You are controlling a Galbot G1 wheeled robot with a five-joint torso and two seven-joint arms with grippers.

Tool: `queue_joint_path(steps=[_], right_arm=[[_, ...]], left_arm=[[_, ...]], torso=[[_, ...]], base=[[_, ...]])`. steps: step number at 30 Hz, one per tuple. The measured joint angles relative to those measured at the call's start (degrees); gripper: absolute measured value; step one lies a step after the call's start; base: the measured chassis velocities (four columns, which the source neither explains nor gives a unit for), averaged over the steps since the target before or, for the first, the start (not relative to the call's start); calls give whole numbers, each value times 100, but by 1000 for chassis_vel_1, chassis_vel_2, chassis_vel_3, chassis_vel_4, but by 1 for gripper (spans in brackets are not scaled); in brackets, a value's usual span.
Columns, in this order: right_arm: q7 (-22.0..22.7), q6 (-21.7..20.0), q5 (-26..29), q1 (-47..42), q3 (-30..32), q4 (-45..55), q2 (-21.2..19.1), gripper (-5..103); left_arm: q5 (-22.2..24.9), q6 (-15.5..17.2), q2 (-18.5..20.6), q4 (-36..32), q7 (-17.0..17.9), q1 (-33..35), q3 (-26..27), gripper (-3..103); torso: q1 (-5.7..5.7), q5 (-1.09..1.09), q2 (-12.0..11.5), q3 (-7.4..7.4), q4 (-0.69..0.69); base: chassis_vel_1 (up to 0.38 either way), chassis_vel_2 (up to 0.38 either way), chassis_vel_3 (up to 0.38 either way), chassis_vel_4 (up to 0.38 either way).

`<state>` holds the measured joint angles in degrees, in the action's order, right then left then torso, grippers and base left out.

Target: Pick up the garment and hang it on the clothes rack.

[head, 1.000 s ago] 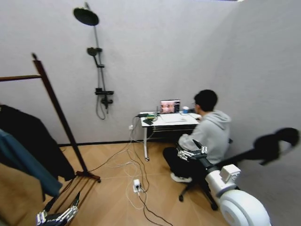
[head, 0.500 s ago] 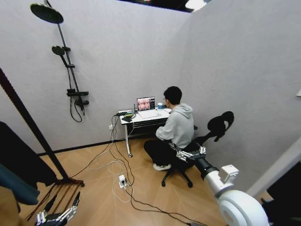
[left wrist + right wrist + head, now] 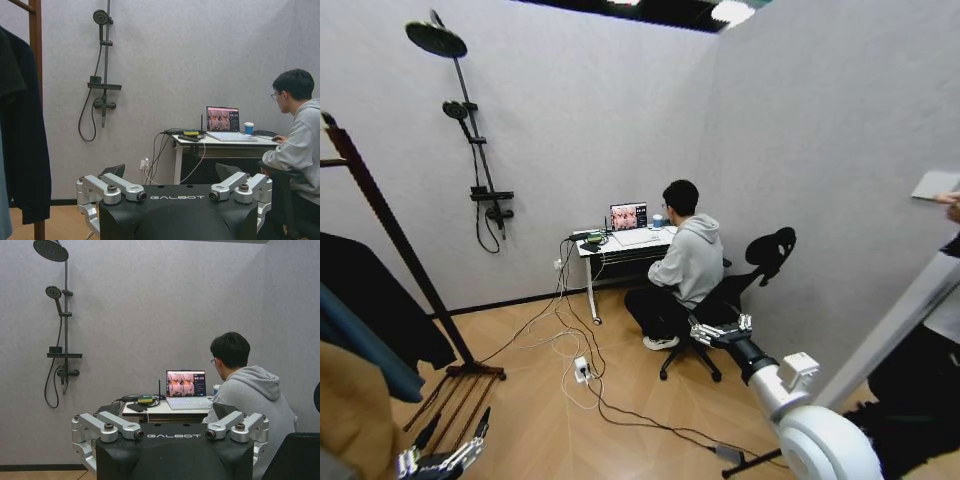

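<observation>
Grey-walled room with wood-plank floor [image 3: 530, 400]: the black garment [image 3: 375, 300] hangs at the head view's left on the reddish wooden clothes rack [image 3: 390, 225], soft cloth beside the post in the left wrist view, while the left gripper [image 3: 175, 192] and right gripper [image 3: 170, 432] stand wide apart, holding nothing.

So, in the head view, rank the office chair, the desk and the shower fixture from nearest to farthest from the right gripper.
From the right gripper:
1. The office chair, just behind it, by the right wall.
2. The desk, farther back, against the rear wall.
3. The shower fixture, farthest, high on the rear wall, to the left.
</observation>
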<state>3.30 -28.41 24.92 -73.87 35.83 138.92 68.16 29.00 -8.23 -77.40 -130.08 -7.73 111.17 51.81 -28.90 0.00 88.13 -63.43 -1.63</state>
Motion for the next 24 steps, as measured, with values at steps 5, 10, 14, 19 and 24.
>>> queue_joint_path(steps=[5,10,14,19,24], right_arm=[[-12,27,-37,-8,-22,-39,5,100],[-24,45,-76,-3,-56,-89,9,100],[-26,48,-102,51,-110,-130,14,100],[-26,48,-116,90,-141,-160,15,100],[-27,50,-128,109,-164,-192,11,100]], left_arm=[[0,0,0,0,0,0,0,100],[0,0,0,0,0,0,0,100],[0,0,0,0,0,0,0,100],[0,0,0,0,0,0,0,100],[0,0,0,0,2,0,0,100]], torso=[[1,-1,0,0,0],[0,0,0,0,-1],[0,0,0,0,0],[0,0,0,0,0],[0,-1,0,0,2]], base=[[186,-126,-134,164],[191,-109,-106,181],[205,-80,-87,195],[224,-79,-80,219],[208,-94,-84,221]])
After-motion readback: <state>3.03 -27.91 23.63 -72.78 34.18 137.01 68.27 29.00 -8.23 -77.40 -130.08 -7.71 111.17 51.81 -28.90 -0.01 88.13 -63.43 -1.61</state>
